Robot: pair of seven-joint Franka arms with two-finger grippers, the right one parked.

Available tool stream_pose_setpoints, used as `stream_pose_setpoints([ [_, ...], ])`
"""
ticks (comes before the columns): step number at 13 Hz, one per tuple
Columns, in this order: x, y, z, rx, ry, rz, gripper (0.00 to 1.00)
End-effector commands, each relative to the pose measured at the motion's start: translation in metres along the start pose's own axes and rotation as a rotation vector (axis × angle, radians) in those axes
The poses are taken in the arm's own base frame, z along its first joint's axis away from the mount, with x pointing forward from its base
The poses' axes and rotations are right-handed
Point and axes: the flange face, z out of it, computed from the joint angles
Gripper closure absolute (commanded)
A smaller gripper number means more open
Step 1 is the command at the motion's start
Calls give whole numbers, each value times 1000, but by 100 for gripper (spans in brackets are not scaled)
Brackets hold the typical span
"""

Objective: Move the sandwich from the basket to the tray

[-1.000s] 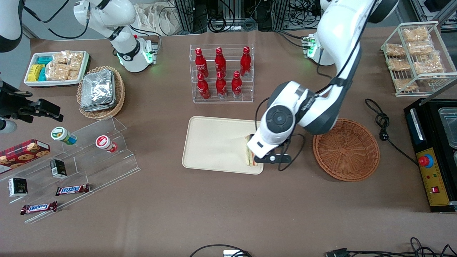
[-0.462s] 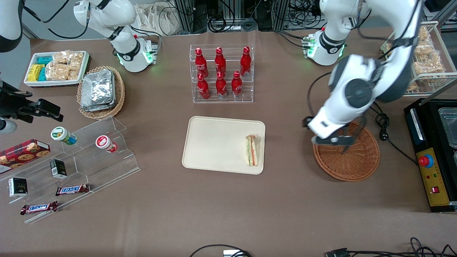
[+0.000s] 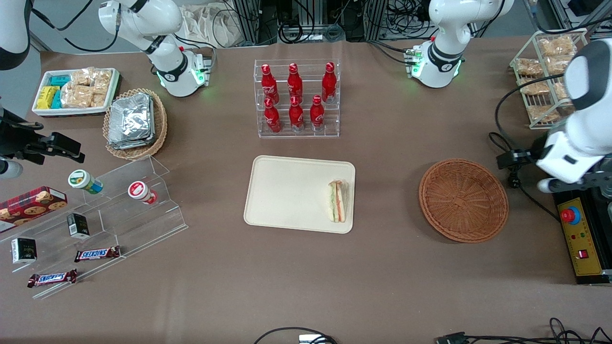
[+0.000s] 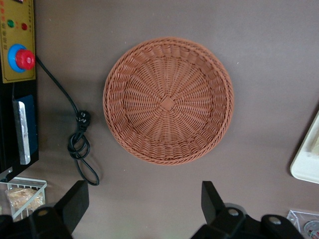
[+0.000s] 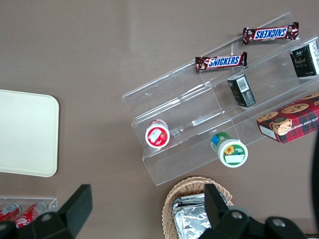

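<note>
glossy white arm (image 3: 581, 124) with dark grey joints, black end effector (image 4: 142, 211).

Even, diffuse overhead lighting; the brown table (image 3: 306, 286) reads uniformly bright with no harsh glare. Soft, faint shadows fall beside the tray (image 3: 287, 191) and basket (image 3: 464, 200). Foil packets (image 3: 130, 120) and red bottles (image 3: 295, 95) carry small specular highlights. The sandwich (image 3: 336, 200) is sharp. The gripper (image 4: 142, 211), raised near the working arm's end of the table, shows dark, slightly soft fingers (image 4: 75, 201) spread apart; the weave stays crisp
</note>
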Motion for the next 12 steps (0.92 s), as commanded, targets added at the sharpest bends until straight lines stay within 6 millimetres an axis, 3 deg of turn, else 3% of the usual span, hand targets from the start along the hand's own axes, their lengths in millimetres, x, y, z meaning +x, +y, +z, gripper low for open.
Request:
stream_pose_setpoints([
  [1,6,19,5,3,-29,5,0],
  [6,-26,36,37,10,18,-23,0],
  [8,-16,31,21,2,34,-11,0],
  [12,22,25,-8,-5,-31,-29,0],
])
